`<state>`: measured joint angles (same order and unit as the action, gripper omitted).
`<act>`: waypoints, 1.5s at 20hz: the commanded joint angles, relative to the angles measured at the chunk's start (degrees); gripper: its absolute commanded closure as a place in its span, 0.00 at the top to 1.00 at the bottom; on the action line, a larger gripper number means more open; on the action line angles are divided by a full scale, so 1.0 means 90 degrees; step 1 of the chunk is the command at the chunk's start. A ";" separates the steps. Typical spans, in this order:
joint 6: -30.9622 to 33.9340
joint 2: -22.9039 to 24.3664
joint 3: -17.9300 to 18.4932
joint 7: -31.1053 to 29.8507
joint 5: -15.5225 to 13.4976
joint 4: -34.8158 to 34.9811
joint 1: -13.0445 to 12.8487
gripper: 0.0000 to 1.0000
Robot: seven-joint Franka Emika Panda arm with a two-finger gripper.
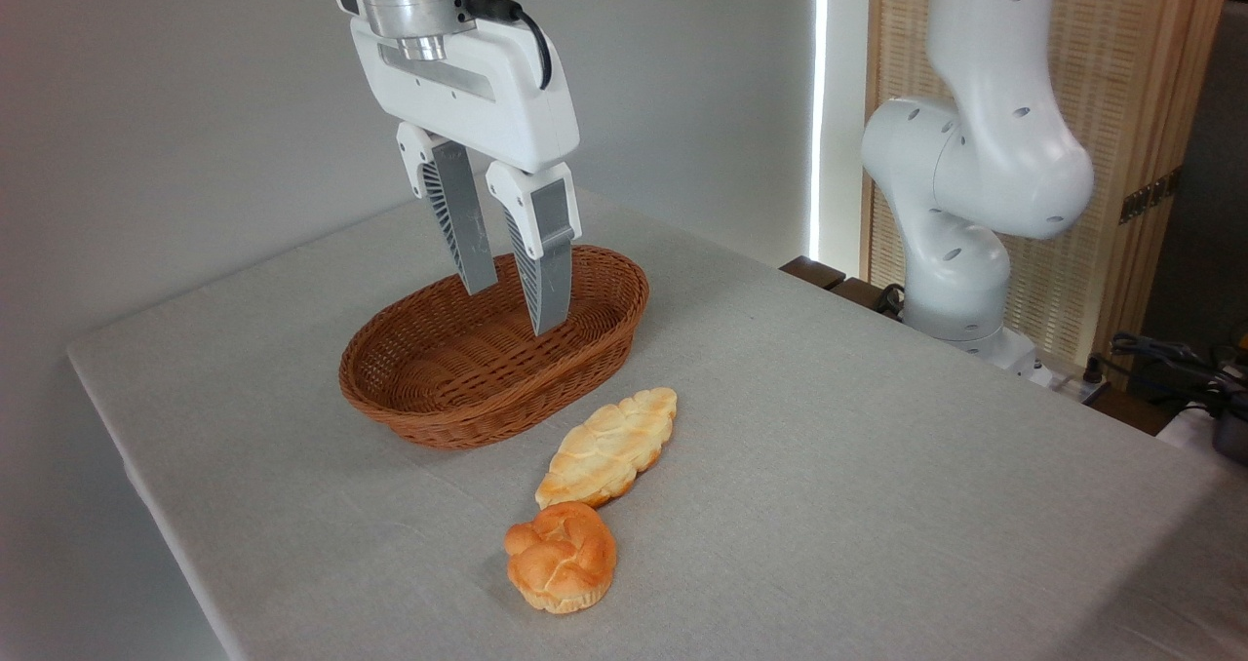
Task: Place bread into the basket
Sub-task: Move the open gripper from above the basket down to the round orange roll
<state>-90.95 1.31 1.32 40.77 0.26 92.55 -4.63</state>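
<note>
The bread (562, 556), a small knotted bun with a glossy golden-brown crust, lies on the grey tablecloth near the table's front edge. The basket (419, 403), an oval reddish-brown wicker one, stands behind it towards the left and holds nothing. My gripper (513, 307) hangs high above the table in front of the basket with its grey fingers pointing down. It is open, with a wide gap between the fingers and nothing in them. The bun lies roughly below the gripper and lower in the picture.
A longer, paler, leaf-shaped scored loaf (609, 447) lies between basket and bun, its near end touching the bun. The arm's white base (960, 213) stands past the table's right edge. Cables and dark gear (1185, 369) sit at far right. Wall behind.
</note>
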 commanded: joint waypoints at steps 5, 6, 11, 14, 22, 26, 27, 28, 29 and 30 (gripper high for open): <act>-0.0168 -0.0048 0.0019 -0.0028 -0.0029 0.0039 0.0026 1.00; -0.0168 -0.0048 0.0019 -0.0028 -0.0029 0.0039 0.0026 1.00; -0.0547 -0.0067 0.0019 -0.0008 0.0009 0.0282 0.0026 1.00; -0.1278 -0.0125 0.0009 0.0011 0.0019 0.0769 0.0026 1.00; -0.1857 -0.0868 0.0009 0.1017 0.0547 0.1211 0.0260 1.00; -0.2080 -0.1307 0.0000 0.1037 0.0576 0.1250 0.0348 1.00; -0.2217 -0.1404 -0.0001 0.1066 0.0576 0.1279 0.0368 1.00; -0.2363 -0.1492 -0.0001 0.1095 0.0576 0.1308 0.0368 1.00; -0.2452 -0.1551 -0.0020 0.1105 0.0576 0.1318 0.0397 1.00; -0.2540 -0.1619 -0.0059 0.1134 0.0586 0.1318 0.0455 1.00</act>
<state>-110.93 -11.70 1.37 49.32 4.77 104.09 -1.61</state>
